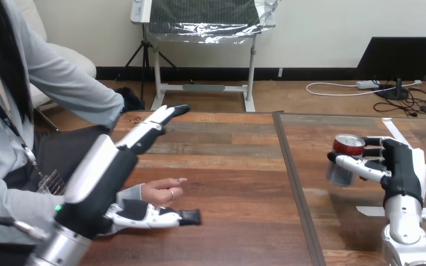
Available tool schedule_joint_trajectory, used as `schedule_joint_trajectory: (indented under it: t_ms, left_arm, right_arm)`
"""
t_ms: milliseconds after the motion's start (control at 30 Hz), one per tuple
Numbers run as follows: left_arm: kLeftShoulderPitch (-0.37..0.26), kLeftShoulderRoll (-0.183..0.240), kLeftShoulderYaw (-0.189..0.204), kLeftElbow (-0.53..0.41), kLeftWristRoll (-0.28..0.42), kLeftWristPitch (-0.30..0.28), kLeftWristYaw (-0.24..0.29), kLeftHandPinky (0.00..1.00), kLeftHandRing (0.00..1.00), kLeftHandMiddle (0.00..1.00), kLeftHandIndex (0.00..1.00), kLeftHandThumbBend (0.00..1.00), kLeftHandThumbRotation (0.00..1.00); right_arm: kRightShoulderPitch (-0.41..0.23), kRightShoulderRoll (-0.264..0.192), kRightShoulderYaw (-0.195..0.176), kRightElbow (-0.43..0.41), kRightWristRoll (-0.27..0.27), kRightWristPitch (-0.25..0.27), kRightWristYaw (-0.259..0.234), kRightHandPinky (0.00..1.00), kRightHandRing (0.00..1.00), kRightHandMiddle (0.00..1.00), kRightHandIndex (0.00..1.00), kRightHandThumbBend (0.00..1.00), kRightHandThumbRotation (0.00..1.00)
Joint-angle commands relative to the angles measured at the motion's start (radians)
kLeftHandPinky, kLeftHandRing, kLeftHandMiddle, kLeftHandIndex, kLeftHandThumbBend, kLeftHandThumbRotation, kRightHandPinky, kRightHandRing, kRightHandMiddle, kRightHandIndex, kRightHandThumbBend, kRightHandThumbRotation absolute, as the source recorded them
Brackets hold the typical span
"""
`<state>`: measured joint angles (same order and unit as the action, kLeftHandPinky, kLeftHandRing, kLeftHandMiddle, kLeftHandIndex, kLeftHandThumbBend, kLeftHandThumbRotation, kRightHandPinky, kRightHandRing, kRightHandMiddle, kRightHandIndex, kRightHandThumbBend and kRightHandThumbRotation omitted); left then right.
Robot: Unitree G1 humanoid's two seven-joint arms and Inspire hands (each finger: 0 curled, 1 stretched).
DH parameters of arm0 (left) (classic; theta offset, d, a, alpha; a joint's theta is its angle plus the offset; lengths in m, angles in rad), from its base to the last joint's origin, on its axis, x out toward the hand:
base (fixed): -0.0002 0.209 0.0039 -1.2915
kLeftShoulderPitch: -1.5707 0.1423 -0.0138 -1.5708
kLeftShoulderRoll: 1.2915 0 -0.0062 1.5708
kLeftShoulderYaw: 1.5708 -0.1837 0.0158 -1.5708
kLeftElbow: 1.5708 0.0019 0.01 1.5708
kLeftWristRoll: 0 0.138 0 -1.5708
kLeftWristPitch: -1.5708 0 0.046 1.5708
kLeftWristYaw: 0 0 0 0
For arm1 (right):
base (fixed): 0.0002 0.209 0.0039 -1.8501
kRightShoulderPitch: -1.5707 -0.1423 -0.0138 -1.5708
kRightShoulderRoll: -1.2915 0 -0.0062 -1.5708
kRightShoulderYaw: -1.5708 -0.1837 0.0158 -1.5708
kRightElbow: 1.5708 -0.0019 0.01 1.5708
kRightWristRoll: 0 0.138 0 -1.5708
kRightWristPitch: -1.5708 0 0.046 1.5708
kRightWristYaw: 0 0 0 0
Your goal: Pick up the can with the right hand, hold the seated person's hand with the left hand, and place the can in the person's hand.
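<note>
right hand (402,166) at right, fingers wrapped round can (348,146), can body partly covered, left hand (104,172) at left, fingers straight, person's hand (163,191) between its thumb and fingers, contact unclear, wrist hidden

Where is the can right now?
Head view, right side: the right hand has its fingers curled round the can, well apart from the person's hand at the left.

pale wall (321,22), dark baseboard (310,73), wooden floor (310,101), metal stand (202,87) holding foil-wrapped panel (205,16), tripod (142,61), white chair (83,62) left, monitor (402,55) and cables (338,86) right, wooden surface (233,166) in front
</note>
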<state>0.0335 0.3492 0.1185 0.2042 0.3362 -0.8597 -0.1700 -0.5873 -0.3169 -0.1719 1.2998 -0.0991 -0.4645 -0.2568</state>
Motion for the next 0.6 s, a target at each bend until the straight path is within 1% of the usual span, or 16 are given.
schedule_joint_trajectory:
  t_ms: [0, 167, 267, 367, 567]
  left_arm:
    - [-0.054, 0.068, 0.012, -0.048, 0.015, 0.028, 0.003, 0.79, 0.89, 0.91, 0.88, 1.00, 0.23]
    - [-0.073, 0.108, 0.004, -0.037, 0.011, 0.051, -0.009, 0.77, 0.88, 0.89, 0.87, 1.00, 0.21]
    - [-0.085, 0.139, 0.000, -0.030, 0.029, 0.062, -0.012, 0.77, 0.87, 0.89, 0.87, 1.00, 0.20]
    - [-0.105, 0.161, -0.007, 0.009, 0.026, 0.047, -0.010, 0.77, 0.87, 0.88, 0.86, 1.00, 0.19]
    - [-0.133, 0.205, -0.023, 0.039, 0.034, 0.072, -0.027, 0.76, 0.86, 0.86, 0.85, 1.00, 0.17]
  right_arm:
    - [-0.112, -0.033, 0.013, -0.035, -0.010, -0.018, 0.010, 0.37, 0.43, 0.51, 0.54, 0.80, 0.00]
    - [-0.116, -0.028, 0.013, -0.039, -0.009, -0.009, 0.000, 0.37, 0.44, 0.51, 0.53, 0.80, 0.00]
    - [-0.113, -0.029, 0.015, -0.042, -0.008, -0.032, 0.016, 0.37, 0.44, 0.51, 0.53, 0.80, 0.00]
    - [-0.115, -0.027, 0.015, -0.043, -0.009, -0.023, 0.010, 0.37, 0.44, 0.51, 0.53, 0.79, 0.00]
    - [-0.115, -0.026, 0.012, -0.046, -0.005, -0.023, 0.016, 0.38, 0.44, 0.51, 0.54, 0.79, 0.00]
